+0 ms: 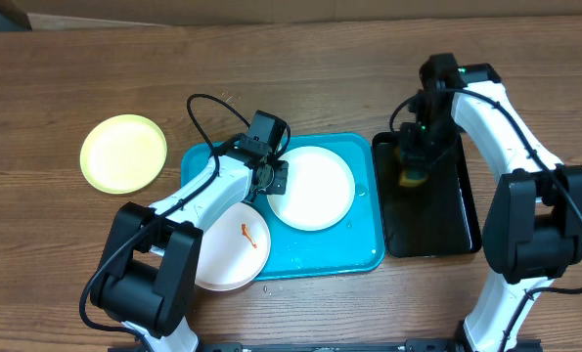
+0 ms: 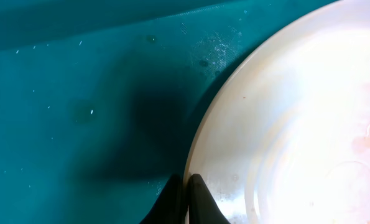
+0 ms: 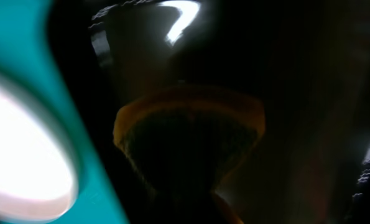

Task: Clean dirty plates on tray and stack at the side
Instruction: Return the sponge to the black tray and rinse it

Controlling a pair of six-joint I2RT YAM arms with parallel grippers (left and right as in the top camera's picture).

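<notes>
Fingers (image 2: 200, 202) of the left gripper (image 1: 277, 179) were pressed together at the rim of a white plate (image 1: 315, 186); whether they pinched it could not be told. Those of the right gripper (image 1: 413, 168) were clamped on a yellow sponge (image 3: 188, 140). On the wooden table (image 1: 271, 59) lay the teal tray (image 1: 359, 249) holding that plate, with the black tray (image 1: 437, 225) just beside it. A second white plate (image 1: 234, 259), orange-smeared, overhung the tray's near-left corner; the yellow-green plate (image 1: 124, 154) sat apart on the table.
</notes>
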